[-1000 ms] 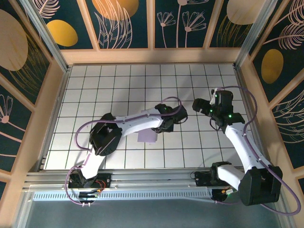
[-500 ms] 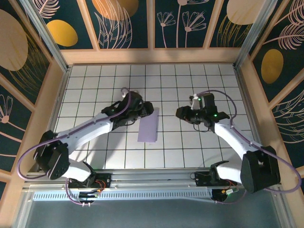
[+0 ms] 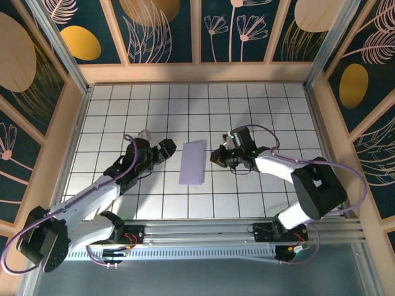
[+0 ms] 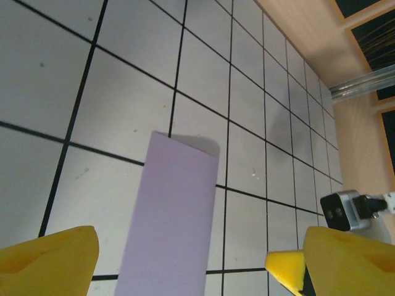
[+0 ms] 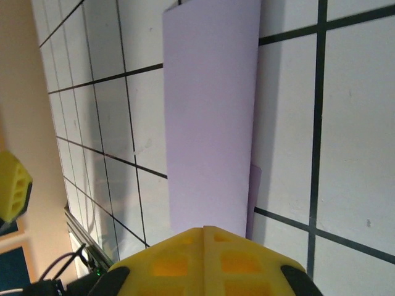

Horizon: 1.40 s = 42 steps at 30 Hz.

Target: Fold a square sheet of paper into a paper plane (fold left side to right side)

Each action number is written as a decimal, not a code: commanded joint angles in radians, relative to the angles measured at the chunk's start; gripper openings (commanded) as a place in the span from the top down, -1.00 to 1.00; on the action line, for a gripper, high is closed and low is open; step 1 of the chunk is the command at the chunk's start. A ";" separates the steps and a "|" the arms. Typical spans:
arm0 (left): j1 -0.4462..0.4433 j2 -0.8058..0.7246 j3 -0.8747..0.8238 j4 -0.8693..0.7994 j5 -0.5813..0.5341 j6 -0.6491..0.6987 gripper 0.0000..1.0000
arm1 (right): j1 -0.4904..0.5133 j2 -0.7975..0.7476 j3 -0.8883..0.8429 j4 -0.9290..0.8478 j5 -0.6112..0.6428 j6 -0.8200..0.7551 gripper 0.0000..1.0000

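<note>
The folded square sheet of paper [image 3: 192, 163] lay on the worktop [image 3: 123, 111] between the left gripper [image 3: 164, 150], fingers released, and the right gripper [image 3: 214, 157], fingers clenched.

Left wrist view: you lose the near end of the sheet of paper [image 4: 176, 216] below the bottom edge. The 2 yellow fingers [image 4: 46, 259] of the left gripper [image 4: 197, 250] are cropped there too.

Right wrist view: the right gripper [image 5: 203, 231], fingertips pressed together, covers the sheet's near end. They do not touch it.
</note>
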 commanded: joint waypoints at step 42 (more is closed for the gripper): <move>0.005 0.274 0.006 0.103 0.336 -0.014 -0.25 | 0.013 0.292 0.157 -0.198 0.114 -0.276 1.00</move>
